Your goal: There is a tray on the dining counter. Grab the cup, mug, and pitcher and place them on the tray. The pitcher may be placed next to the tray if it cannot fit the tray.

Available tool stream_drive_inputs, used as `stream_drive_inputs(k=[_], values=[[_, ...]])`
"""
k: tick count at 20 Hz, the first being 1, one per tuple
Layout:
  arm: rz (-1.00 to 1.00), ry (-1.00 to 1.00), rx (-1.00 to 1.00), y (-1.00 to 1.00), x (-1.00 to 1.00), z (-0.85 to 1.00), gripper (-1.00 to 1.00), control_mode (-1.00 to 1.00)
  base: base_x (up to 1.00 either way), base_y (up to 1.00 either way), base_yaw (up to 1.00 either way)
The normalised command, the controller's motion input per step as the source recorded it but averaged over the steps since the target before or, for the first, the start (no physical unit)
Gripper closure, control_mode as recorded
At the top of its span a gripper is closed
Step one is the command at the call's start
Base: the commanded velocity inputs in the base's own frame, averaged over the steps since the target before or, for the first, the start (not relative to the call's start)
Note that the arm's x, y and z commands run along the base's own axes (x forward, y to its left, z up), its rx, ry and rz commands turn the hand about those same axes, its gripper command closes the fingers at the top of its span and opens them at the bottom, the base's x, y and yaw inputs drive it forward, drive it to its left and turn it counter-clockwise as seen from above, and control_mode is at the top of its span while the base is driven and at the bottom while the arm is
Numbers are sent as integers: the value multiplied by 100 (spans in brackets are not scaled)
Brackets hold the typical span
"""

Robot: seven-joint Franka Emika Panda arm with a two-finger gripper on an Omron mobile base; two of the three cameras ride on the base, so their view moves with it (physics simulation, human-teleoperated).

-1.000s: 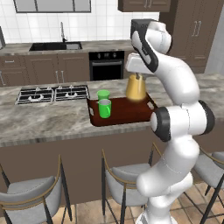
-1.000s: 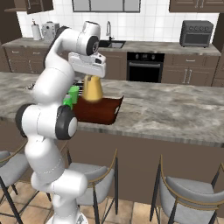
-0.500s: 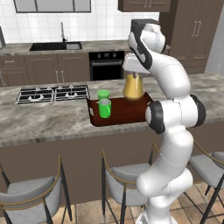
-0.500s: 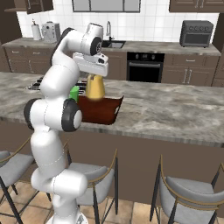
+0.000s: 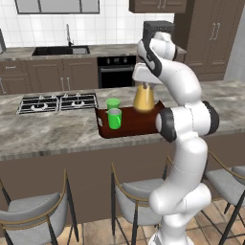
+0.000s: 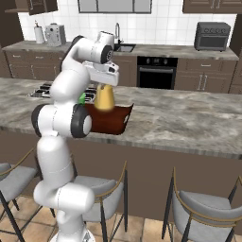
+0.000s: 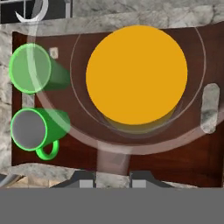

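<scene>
The end effector [image 5: 145,85] stays clamped on the pitcher's [image 5: 143,99] handle, now lower over the tray [image 5: 129,127], beside the cup [image 5: 113,103] and mug [image 5: 115,118].

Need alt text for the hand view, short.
Looking straight down on a clear pitcher of amber liquid held above a dark reddish-brown tray, with the gripper at the bottom edge. A green cup and a green mug with a handle stand at one end of the tray, on a grey stone counter.
</scene>
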Motion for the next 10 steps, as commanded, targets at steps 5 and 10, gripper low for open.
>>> stream_drive_inputs(k=[5, 10], values=[[0, 0, 0, 0, 23, -29, 100, -100, 0, 0, 0], [0, 0, 0, 0, 13, -26, 100, -100, 0, 0, 0]])
